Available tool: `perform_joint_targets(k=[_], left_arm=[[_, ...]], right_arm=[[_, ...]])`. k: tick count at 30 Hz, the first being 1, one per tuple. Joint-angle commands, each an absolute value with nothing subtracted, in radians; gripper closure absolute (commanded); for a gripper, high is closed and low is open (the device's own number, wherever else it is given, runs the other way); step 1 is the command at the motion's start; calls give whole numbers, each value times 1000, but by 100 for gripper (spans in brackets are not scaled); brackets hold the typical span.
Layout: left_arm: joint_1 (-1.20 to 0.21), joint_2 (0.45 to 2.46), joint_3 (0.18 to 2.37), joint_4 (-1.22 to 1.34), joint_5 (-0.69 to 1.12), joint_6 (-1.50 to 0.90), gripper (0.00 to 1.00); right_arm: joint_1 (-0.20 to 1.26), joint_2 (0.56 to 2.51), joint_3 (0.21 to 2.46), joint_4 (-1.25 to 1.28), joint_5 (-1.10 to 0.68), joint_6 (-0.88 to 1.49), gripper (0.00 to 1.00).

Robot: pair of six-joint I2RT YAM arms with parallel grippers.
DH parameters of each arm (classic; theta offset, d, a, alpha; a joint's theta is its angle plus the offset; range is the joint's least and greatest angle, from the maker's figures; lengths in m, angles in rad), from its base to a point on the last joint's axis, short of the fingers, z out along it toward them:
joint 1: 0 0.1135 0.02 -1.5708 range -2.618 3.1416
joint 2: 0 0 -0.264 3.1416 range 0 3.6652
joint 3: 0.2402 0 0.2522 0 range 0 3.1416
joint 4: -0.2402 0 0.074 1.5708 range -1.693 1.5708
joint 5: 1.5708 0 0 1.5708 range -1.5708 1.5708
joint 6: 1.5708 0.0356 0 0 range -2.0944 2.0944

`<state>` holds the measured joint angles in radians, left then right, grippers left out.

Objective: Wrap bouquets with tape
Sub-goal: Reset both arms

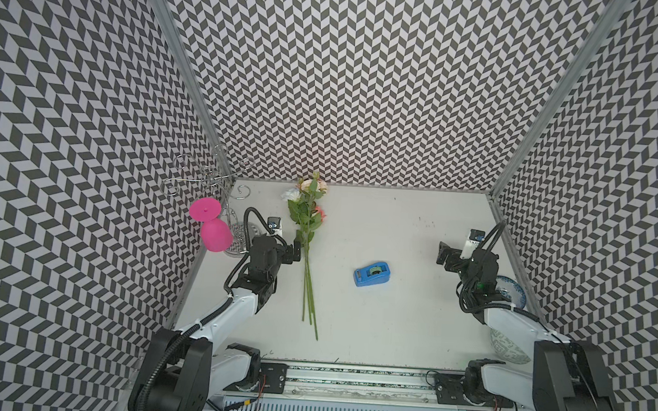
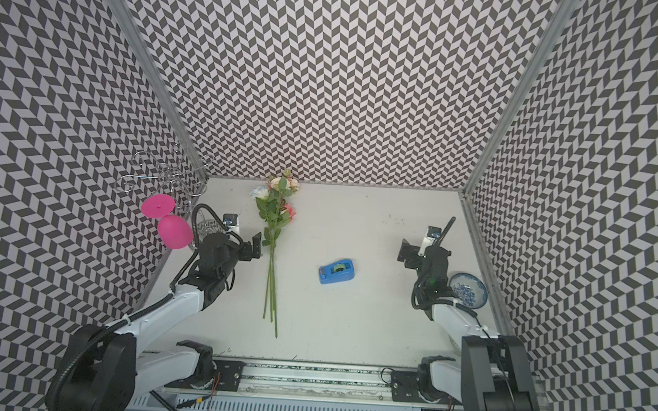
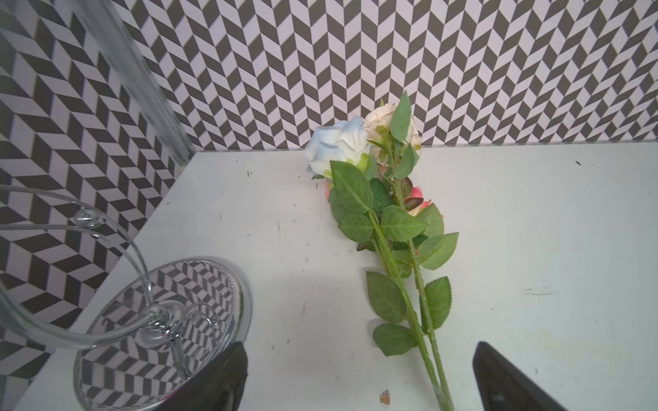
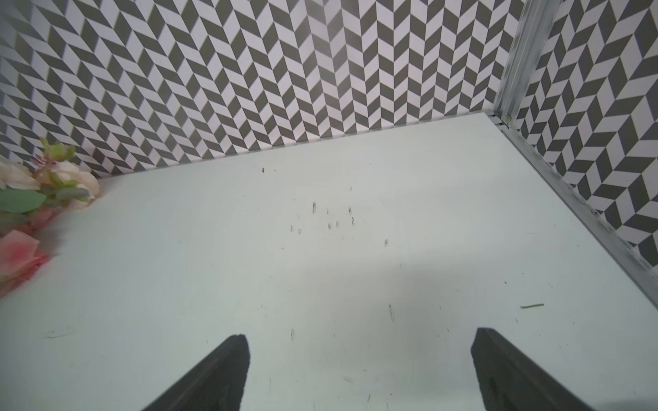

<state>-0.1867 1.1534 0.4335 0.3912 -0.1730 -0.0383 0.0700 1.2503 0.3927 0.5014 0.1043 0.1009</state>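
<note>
The bouquets are a few artificial roses (image 1: 307, 228) (image 2: 275, 222) lying on the white table, with the blooms at the back wall and the long green stems toward the front. My left gripper (image 1: 290, 251) (image 2: 252, 245) is open just left of the stems, well above the table. In the left wrist view the stems (image 3: 409, 306) pass between its spread fingers (image 3: 359, 347), close to one finger and ungripped. The tape, in a blue dispenser (image 1: 372, 273) (image 2: 337, 271), rests mid-table. My right gripper (image 1: 447, 256) (image 2: 408, 252) (image 4: 359, 336) is open and empty over bare table at the right.
A pink goblet (image 1: 214, 234) hangs upside down on a chrome wire rack (image 1: 211, 179) at the back left, close to my left arm. The rack's glass base (image 3: 160, 320) is beside one left finger. A blue-and-white bowl (image 1: 512, 292) and a patterned dish (image 1: 506, 348) lie by the right wall.
</note>
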Motion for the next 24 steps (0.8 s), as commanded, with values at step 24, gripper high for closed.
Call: perform_joint_targets(k=[24], left_arm=[[-12,1563,260,1254,-58,0,0]], right_arm=[[55,1542,267,1237,135,6,1]])
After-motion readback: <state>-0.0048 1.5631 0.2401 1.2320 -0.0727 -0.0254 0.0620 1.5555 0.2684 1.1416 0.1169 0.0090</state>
